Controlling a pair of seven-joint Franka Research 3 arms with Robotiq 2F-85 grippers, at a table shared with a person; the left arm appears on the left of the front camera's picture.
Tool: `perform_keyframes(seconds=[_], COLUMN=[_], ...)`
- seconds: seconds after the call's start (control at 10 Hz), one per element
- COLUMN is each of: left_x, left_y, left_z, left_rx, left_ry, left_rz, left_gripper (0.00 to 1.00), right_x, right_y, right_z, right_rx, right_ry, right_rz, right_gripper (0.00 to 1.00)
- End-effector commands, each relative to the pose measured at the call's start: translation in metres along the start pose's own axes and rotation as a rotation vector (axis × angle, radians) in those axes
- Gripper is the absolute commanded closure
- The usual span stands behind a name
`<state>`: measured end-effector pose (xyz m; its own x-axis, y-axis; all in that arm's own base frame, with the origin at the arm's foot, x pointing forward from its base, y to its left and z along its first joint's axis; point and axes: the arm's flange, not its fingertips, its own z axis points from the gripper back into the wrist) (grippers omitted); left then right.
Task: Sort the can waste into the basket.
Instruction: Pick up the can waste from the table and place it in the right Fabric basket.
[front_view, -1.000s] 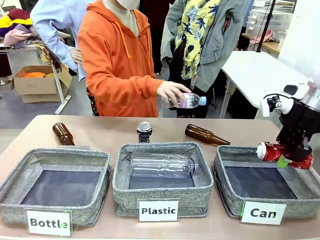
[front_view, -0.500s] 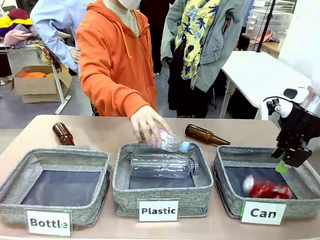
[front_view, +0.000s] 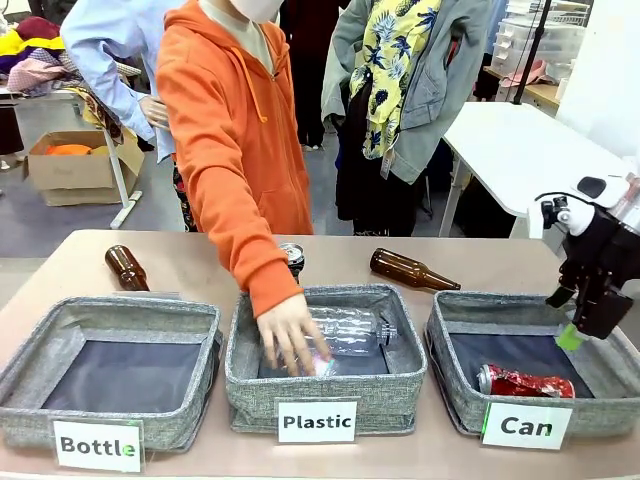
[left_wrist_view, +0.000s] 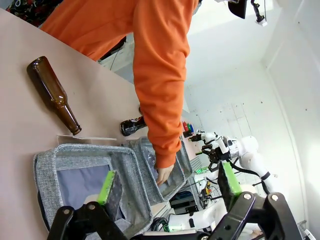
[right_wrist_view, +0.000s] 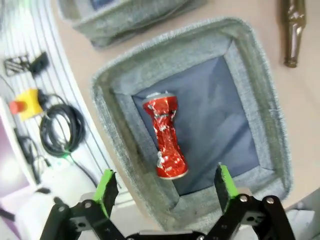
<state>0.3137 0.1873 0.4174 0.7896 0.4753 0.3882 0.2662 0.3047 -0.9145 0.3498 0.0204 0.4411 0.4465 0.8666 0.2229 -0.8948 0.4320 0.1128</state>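
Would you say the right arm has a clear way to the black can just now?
Probably not: the person's sleeve crosses in front of the black can, and the right gripper hangs open over the Can basket.

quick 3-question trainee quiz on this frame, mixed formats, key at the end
1. True or false: the red crushed can lies inside the basket labelled Can.
2. Pick one. The fingers of the right gripper are: A) shut on the red crushed can; B) open above that basket, apart from the can; C) resting on the basket floor.
3. Short answer: which piece of can waste is not yet in that basket, and where is it?

Key
1. True.
2. B.
3. The black can, on the table behind the Plastic basket.
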Motion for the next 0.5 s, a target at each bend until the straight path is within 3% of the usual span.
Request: perform_keyframes(seconds=[0.0, 0.1, 0.2, 0.4], left_x=[0.000, 0.000, 0.000, 0.000], left_y=[0.001, 0.001, 0.001, 0.001], left_z=[0.000, 0.000, 0.000, 0.000], left_rx=[-0.009, -0.009, -0.009, -0.009], left_ry=[0.001, 0.001, 0.001, 0.001], left_rz=[-0.022, -0.022, -0.022, -0.022], left_gripper=[0.00, 0.00, 0.00, 0.00], right_x=[-0.011, -0.013, -0.022, -0.032], right_y=[0.015, 0.013, 0.006, -0.010], right_z=[-0.002, 0.004, 0.012, 0.017], right_rx=[0.033, 0.124, 0.343, 0.586], right_ry=[-0.165, -0.312, -0.469, -0.628], right_rz=[-0.254, -0.551, -0.684, -1.010], right_gripper=[0.00, 0.00, 0.00, 0.00])
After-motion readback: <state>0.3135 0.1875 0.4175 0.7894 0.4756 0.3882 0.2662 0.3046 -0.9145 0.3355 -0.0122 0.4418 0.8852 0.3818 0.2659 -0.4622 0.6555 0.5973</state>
